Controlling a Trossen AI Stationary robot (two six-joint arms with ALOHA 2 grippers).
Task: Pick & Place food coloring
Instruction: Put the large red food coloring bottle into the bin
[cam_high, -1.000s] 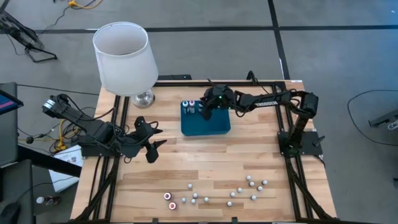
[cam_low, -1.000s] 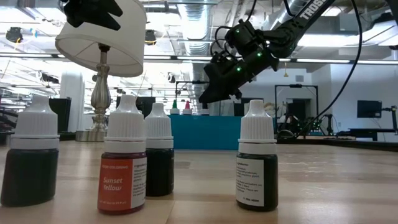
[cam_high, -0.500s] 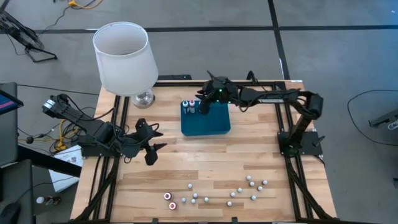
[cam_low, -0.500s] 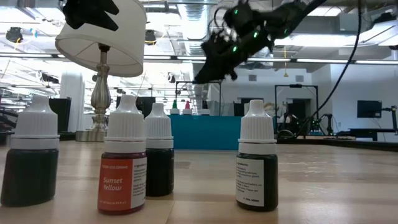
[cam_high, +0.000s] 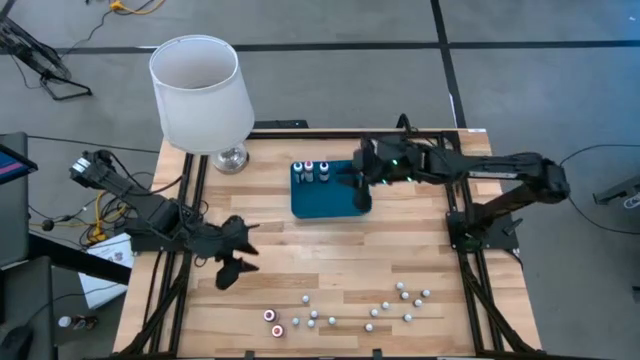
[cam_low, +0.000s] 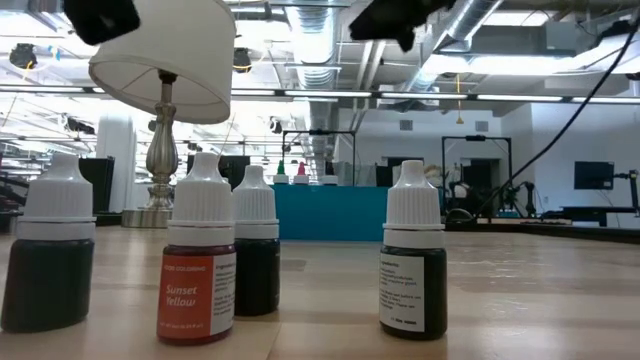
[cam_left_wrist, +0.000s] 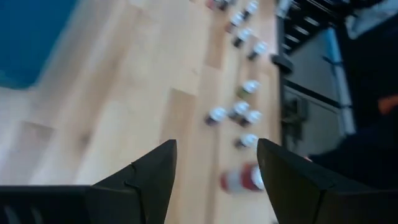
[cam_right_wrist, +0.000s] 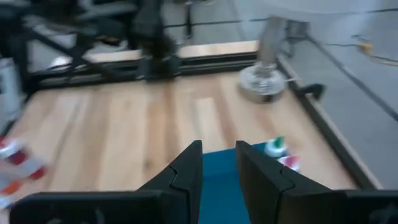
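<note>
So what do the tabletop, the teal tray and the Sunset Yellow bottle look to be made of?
The tabletop looks like butcher-block wood: pale glued strips with visible grain, satin finish. The teal tray seems matte plastic or foam, flat and uniform in colour with no shine; hard to say which. The Sunset Yellow bottle looks like plastic, with an orange body, printed label and ribbed white cap.

robotics lab or workshop, open-plan. low view showed exposed ceiling ducts (cam_low: 330, 60), strip lights, black metal frames and a wall screen (cam_low: 594, 175) behind. high view showed grey floor with loose cables (cam_high: 590, 170), a butcher-block table (cam_high: 330, 260) in black framing, a lamp (cam_high: 200, 95) as prop.
</note>
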